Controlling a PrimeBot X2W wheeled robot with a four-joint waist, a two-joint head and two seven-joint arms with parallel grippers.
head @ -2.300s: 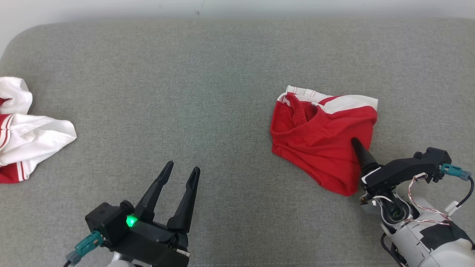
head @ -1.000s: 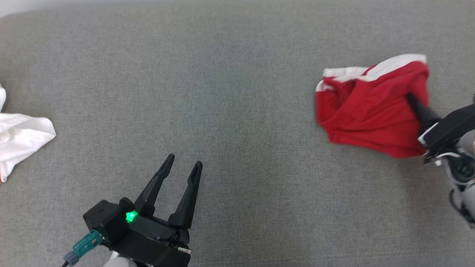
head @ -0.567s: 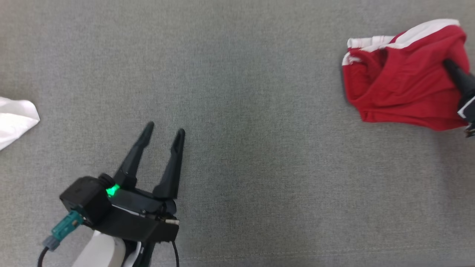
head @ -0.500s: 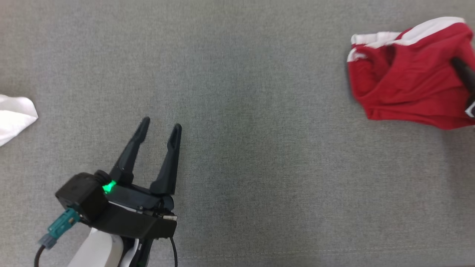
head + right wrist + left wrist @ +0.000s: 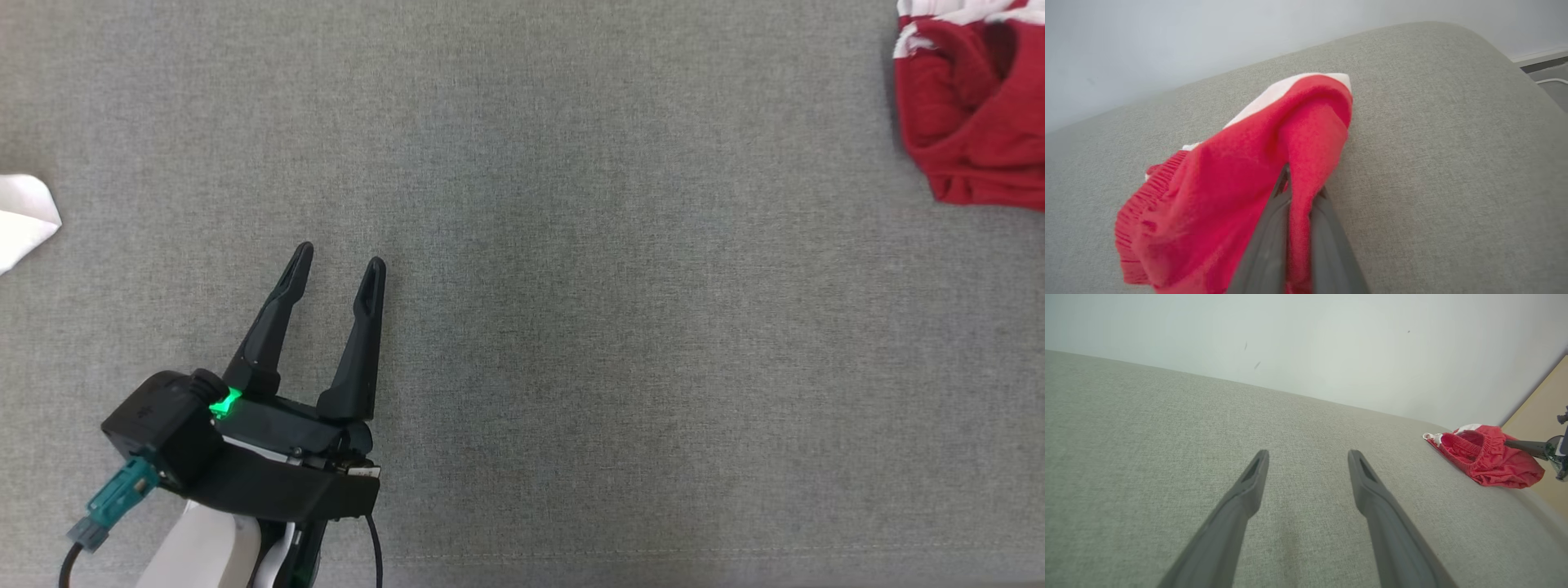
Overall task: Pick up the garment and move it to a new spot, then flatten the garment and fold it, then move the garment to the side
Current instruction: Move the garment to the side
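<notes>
text: none legible | labels: none | brands: none | numbers: none

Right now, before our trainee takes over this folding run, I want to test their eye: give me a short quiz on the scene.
1. True or false: the left pincer is shut.
2. What does the right pincer grip? A) a towel B) the red shorts C) nothing
3. Fill in: the shorts' trim is ____.
Key: 1 false; 2 B; 3 white.
</notes>
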